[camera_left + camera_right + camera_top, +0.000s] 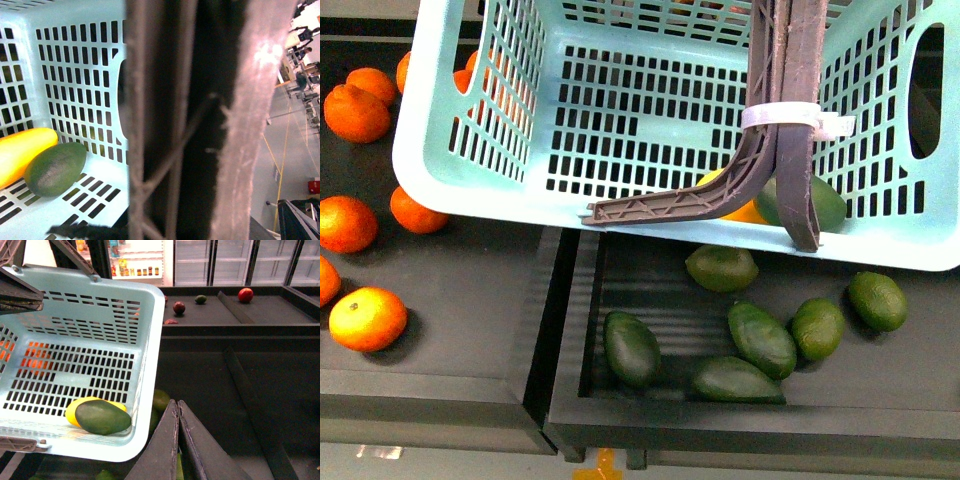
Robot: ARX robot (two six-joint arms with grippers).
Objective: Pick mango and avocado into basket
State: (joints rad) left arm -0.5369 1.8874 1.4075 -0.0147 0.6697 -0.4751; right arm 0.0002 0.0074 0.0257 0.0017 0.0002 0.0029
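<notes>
Mango (20,152): on the basket (152,340) floor, near a corner.
Avocado (55,169): touching the mango.
Right pincer (176,403): fingers together, empty, outside the basket.
Left pincer: cannot tell.

Right claw (176,404) — two dark, tapered fingers (162,450) meeting tip to tip — jaws closed with nothing between them, seen from its wrist.

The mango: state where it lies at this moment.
In the left wrist view the mango lies on the floor of the basket, touching the avocado beside it. In the front view both sit right of centre, behind the gripper.
</notes>
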